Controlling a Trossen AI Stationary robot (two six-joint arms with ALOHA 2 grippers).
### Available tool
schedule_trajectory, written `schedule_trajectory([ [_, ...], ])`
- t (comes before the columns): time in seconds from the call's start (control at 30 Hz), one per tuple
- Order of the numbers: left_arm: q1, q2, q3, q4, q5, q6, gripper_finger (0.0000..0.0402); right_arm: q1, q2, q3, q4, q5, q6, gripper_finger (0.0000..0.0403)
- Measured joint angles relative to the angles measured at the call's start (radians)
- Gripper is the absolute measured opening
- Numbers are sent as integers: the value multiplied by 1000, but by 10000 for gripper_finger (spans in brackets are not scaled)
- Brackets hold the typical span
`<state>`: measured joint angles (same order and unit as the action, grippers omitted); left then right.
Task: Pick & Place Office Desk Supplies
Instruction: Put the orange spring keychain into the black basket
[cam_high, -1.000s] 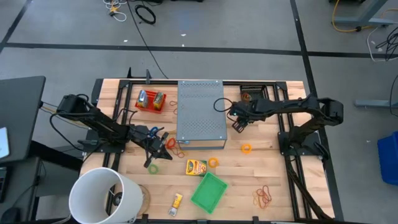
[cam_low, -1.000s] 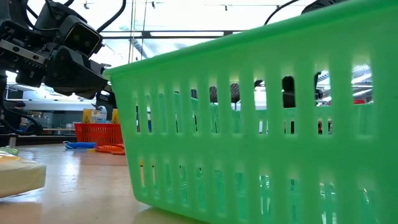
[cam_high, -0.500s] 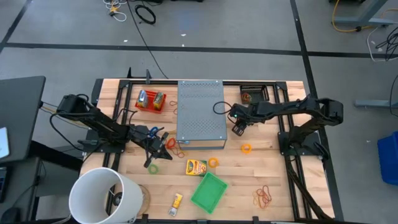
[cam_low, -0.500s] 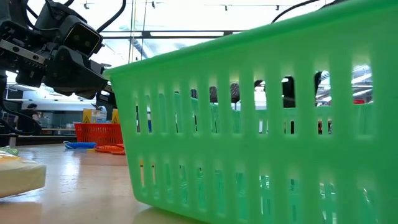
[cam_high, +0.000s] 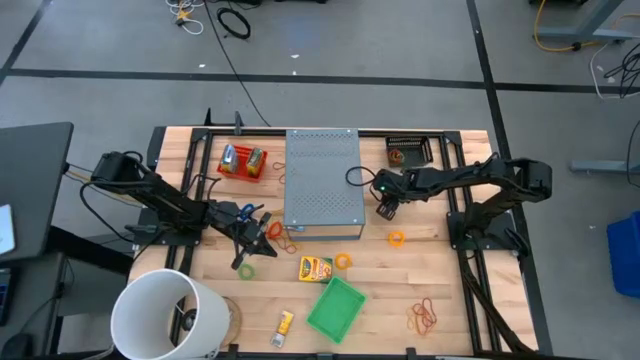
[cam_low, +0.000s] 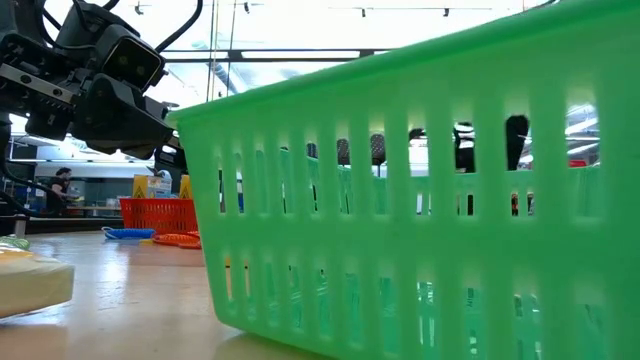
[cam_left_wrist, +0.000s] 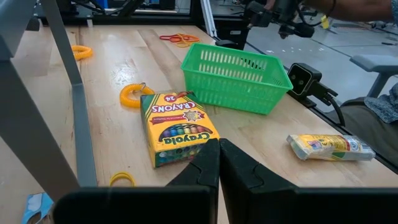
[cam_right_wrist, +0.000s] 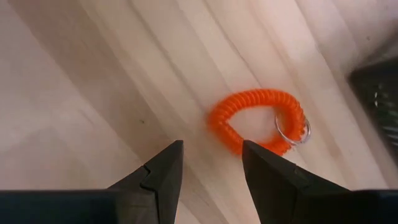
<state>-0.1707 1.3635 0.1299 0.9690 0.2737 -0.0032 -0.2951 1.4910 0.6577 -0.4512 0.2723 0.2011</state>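
An orange coil band with a key ring (cam_right_wrist: 258, 121) lies flat on the wood, just beyond the fingertips of my right gripper (cam_right_wrist: 211, 165). That gripper is open, points steeply down and touches nothing. From above, my right gripper (cam_high: 385, 205) hangs beside the grey box, with the coil (cam_high: 397, 239) nearer the table's front. My left gripper (cam_left_wrist: 219, 158) is shut and holds nothing, a little short of the crayon box (cam_left_wrist: 177, 127). It is at the table's left middle (cam_high: 252, 235). More supplies lie flat: a second coil (cam_high: 343, 261), rubber bands (cam_high: 425, 316) and a yellow packet (cam_high: 284, 322).
The grey perforated box (cam_high: 322, 180) stands at the far middle, left of my right gripper. A green basket (cam_high: 336, 308) sits near the front edge and fills the low view (cam_low: 420, 200). A white bucket (cam_high: 165, 315), a red basket (cam_high: 243, 162) and a black tray (cam_high: 408, 150) stand around.
My right gripper has sunk toward the table beside the grey box, shifting slightly toward the near edge and rolling a little at the wrist. Its fingers stay open. My left arm has kept still.
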Motion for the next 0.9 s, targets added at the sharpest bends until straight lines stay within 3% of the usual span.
schedule_trajectory([
  [0.3, 0, 0, 0, 0, -3, 4, 8, -5, -3, -40, 50, 8, -8, 157],
  [0.57, 0, 0, 0, 0, -3, 3, 8, -1, -1, -42, 49, -22, -6, 12],
  [0.9, 0, 0, 0, 0, -3, 3, 8, 73, 1, -43, 42, 27, 159, 2],
])
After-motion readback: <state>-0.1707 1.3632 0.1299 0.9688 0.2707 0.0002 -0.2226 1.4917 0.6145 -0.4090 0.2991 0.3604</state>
